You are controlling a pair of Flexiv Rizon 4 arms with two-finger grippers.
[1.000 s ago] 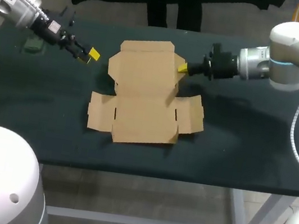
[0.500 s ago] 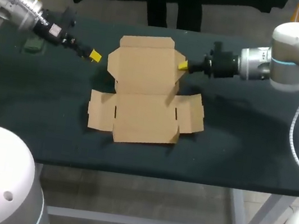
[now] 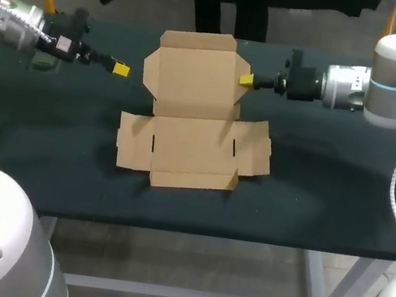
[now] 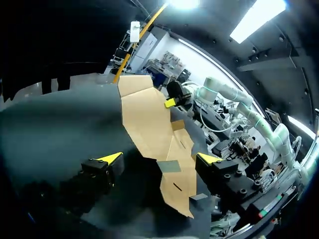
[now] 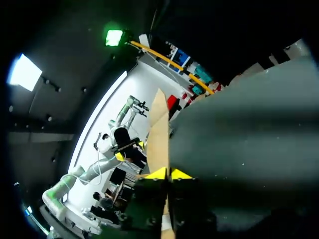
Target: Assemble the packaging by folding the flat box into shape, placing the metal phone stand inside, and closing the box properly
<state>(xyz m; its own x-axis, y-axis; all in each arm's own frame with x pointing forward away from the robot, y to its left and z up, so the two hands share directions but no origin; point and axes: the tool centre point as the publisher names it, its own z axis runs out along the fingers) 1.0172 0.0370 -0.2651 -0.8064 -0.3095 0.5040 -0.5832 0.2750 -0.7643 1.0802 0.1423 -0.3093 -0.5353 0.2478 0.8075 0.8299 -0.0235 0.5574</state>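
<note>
Holding the brown cardboard box (image 3: 193,144) by one edge, the right end effector (image 3: 245,80) has its two yellow tips squeezed together on the thin card. It grips the right side of the back part of the box, and that part is tipped up off the dark surface (image 3: 327,191). The front part of the box lies flat near the middle of the surface, with its side flaps spread out to the left and right.

The left end effector (image 3: 121,70) hangs over the surface just left of the raised part and does not touch it. Its two yellow tips are wide apart with nothing between them. A small dark green thing (image 3: 43,61) lies under the left arm; I cannot tell what it is.
</note>
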